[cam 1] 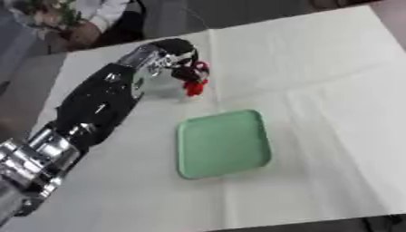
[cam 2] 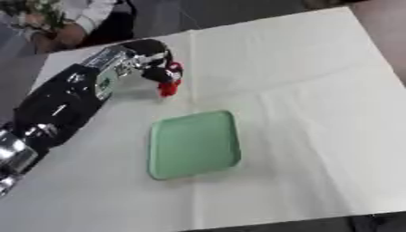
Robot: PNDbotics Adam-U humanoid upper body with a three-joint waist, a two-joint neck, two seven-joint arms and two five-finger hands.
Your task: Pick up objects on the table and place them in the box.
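My left arm reaches in from the lower left, and my left hand (cam 1: 176,56) is at the far part of the table, a little left of the middle, its fingers curled round a small red object (cam 1: 194,84) that hangs just above the white cloth. A shallow green tray (cam 1: 224,142) lies flat nearer the middle, below and right of the hand, with nothing in it. The red object is apart from the tray. My right hand shows in neither view.
A white cloth (cam 1: 333,90) covers the table, with creases running across it. At the far left edge a person (cam 1: 87,20) sits beyond the table, touching nothing on it. The table's near edge (cam 2: 301,222) shows at the bottom.
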